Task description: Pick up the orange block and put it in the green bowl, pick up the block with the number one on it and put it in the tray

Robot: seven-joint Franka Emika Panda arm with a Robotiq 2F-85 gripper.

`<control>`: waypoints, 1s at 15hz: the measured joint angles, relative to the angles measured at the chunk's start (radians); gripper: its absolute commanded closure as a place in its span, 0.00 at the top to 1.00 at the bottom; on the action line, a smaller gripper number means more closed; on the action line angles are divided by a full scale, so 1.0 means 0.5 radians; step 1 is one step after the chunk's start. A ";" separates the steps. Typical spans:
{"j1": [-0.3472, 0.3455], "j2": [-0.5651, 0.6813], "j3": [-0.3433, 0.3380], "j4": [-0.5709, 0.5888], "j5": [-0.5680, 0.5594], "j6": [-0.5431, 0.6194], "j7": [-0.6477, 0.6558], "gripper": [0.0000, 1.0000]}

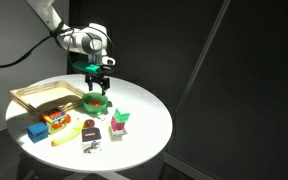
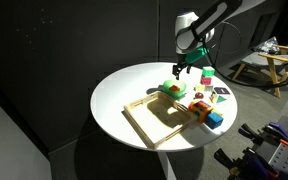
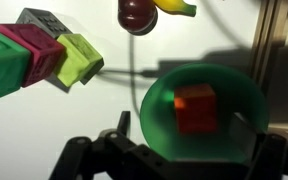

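Observation:
The orange block [image 3: 195, 107] lies inside the green bowl [image 3: 234, 95]. The bowl stands on the round white table in both exterior views [image 1: 95, 101] [image 2: 171, 90]. My gripper [image 3: 189, 150] hangs just above the bowl with its fingers apart and nothing between them; it also shows in both exterior views [image 1: 97, 78] [image 2: 181, 68]. A dark cube with a whitish marked face [image 3: 39, 18], the block with the number one, sits in front of the pink-and-green block [image 3: 44, 55]. The light wooden tray [image 1: 29, 95] [image 2: 144, 120] lies beside the bowl.
A banana [image 3: 174, 7] and a dark red fruit [image 3: 136, 13] lie near the bowl. A blue block [image 1: 34, 131] and a multicoloured block [image 1: 56, 119] sit near the tray by the table's front edge. The table edge drops off all round.

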 measured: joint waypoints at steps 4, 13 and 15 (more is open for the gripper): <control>-0.005 -0.009 -0.002 0.000 0.003 -0.021 0.004 1.00; -0.038 -0.165 0.005 -0.055 0.061 -0.101 0.004 1.00; -0.044 -0.220 0.005 -0.095 0.062 -0.124 0.004 1.00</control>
